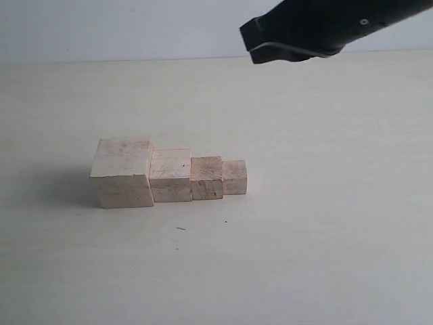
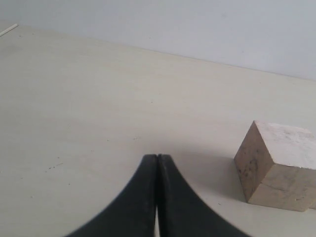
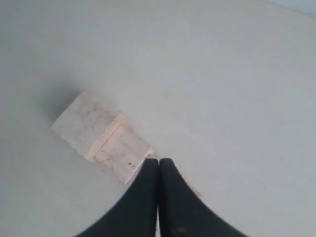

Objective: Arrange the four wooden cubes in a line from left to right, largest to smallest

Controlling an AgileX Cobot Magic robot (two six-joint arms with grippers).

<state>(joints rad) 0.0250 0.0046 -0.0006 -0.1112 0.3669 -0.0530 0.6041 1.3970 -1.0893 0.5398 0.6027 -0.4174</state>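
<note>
1. Exterior view: on the table (image 1: pixel 325 237), the largest cube (image 1: pixel 123 172), second cube (image 1: pixel 170 175), third cube (image 1: pixel 206 177) and smallest cube (image 1: pixel 234 177) stand in a touching row, well below the right arm (image 1: pixel 318 27), which hangs above them.
2. Left wrist view: the left gripper (image 2: pixel 157 158) has its fingers pressed together and holds nothing. The largest cube (image 2: pixel 276 170) sits near the tips, off to one side and apart from them.
3. Right wrist view: the right gripper (image 3: pixel 158 162) is closed and empty. The largest cube (image 3: pixel 84 123) and second cube (image 3: pixel 121 153) lie just beyond its tips, and its fingers hide the smaller two.

The four wooden cubes (image 1: pixel 170 175) are pale beige, faintly grained; the table (image 1: pixel 325 244) cream; left hand (image 2: pixel 157 158) and right hand (image 3: pixel 158 162) black.
</note>
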